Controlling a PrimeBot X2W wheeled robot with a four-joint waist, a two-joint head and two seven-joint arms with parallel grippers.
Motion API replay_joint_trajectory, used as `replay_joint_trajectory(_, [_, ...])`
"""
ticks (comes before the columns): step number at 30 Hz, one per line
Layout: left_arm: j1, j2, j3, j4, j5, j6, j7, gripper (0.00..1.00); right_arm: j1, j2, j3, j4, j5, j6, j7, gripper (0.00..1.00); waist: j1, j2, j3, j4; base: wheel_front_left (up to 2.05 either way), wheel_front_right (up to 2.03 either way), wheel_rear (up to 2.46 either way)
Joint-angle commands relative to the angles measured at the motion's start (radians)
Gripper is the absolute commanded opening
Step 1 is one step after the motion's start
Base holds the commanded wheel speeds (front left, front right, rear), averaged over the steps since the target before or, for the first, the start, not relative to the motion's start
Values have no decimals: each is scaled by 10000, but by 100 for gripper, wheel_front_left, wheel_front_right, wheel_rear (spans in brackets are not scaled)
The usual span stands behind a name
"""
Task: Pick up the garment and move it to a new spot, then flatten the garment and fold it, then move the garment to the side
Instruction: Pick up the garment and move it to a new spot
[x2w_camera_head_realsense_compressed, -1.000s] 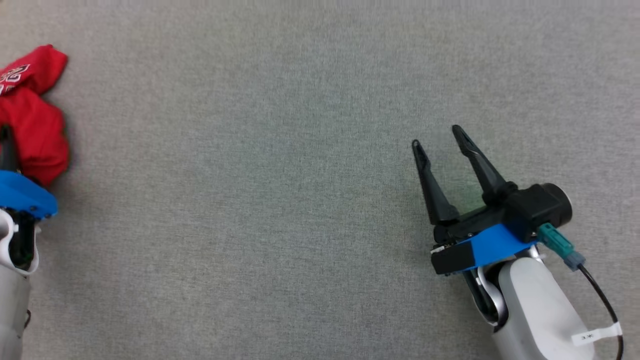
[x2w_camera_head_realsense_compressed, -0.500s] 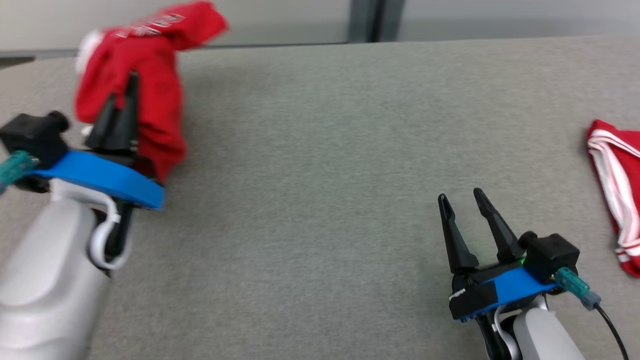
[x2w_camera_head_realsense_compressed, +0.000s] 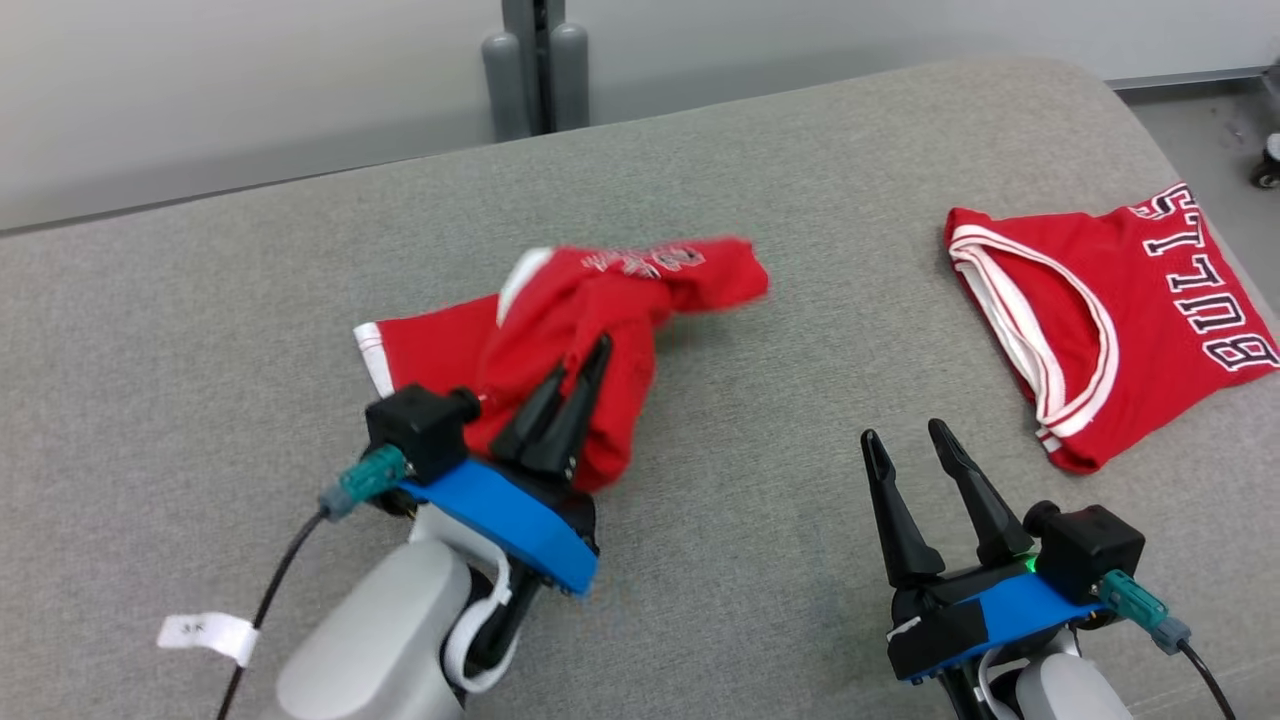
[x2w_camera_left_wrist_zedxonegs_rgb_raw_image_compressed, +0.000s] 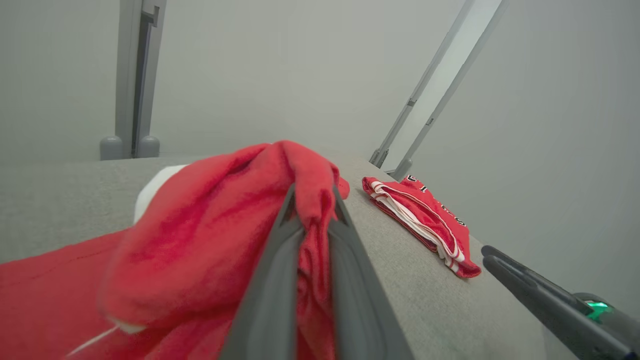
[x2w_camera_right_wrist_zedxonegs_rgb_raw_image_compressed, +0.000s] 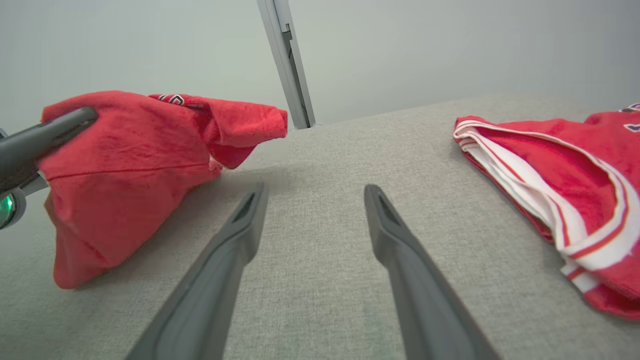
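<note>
A crumpled red garment (x2w_camera_head_realsense_compressed: 590, 320) with white trim hangs bunched over the grey table, near its middle. My left gripper (x2w_camera_head_realsense_compressed: 578, 370) is shut on a fold of it, and in the left wrist view red cloth (x2w_camera_left_wrist_zedxonegs_rgb_raw_image_compressed: 200, 235) is pinched between the two fingers. In the right wrist view the garment (x2w_camera_right_wrist_zedxonegs_rgb_raw_image_compressed: 125, 170) droops at the left, its lower edge on the table. My right gripper (x2w_camera_head_realsense_compressed: 905, 435) stands open over bare table at the lower right, apart from the cloth, with nothing between its fingers (x2w_camera_right_wrist_zedxonegs_rgb_raw_image_compressed: 235, 235).
A second red jersey (x2w_camera_head_realsense_compressed: 1110, 310) with white trim and black letters lies folded at the table's right edge (x2w_camera_right_wrist_zedxonegs_rgb_raw_image_compressed: 560, 185). The grey table (x2w_camera_head_realsense_compressed: 800, 200) ends at a pale wall with a grey post (x2w_camera_head_realsense_compressed: 530, 60). Floor lies beyond the far right corner.
The head camera has swung, so the whole picture shifted. The left gripper has carried the red garment from the far left toward the table's middle. The right gripper stays open.
</note>
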Motion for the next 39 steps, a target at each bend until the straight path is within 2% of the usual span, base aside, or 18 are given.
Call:
replay_joint_trajectory(1, [177,-24,24,22,-127,19,-41,0,105,-14,2,-19,60,0,-30,100,1,0,-44,-74,0,0,0])
replay_joint_trajectory(2, [283,-88,51,-11,-134,19,-41,0,108,-14,-9,-27,62,0,-30,100,1,0,-33,-82,0,0,0])
replay_joint_trajectory(3, [418,-39,57,146,-23,19,-42,100,106,-14,-21,-50,44,0,-32,100,1,0,-31,-76,0,0,0])
replay_joint_trajectory(8, [850,-42,689,234,575,19,-40,100,119,-17,-166,-111,-219,0,-32,100,1,0,-131,235,0,0,0])
replay_joint_trajectory(18, [2408,71,3625,189,2018,19,-33,100,160,-15,-285,245,-333,0,-30,100,1,0,-835,1170,0,0,0])
replay_joint_trajectory(24, [3795,-324,4864,231,2890,19,-33,100,512,-20,-404,722,-442,0,-30,100,1,0,-1516,1637,0,0,0])
replay_joint_trajectory(31, [5359,-1026,5341,315,3660,19,-33,100,1022,-17,-614,1129,-412,0,-30,100,1,0,-2063,1942,0,0,0])
replay_joint_trajectory(39, [5348,-1281,5247,220,3969,19,-33,100,1106,-18,-731,1216,-513,0,-32,100,1,0,-2096,2050,0,0,0])
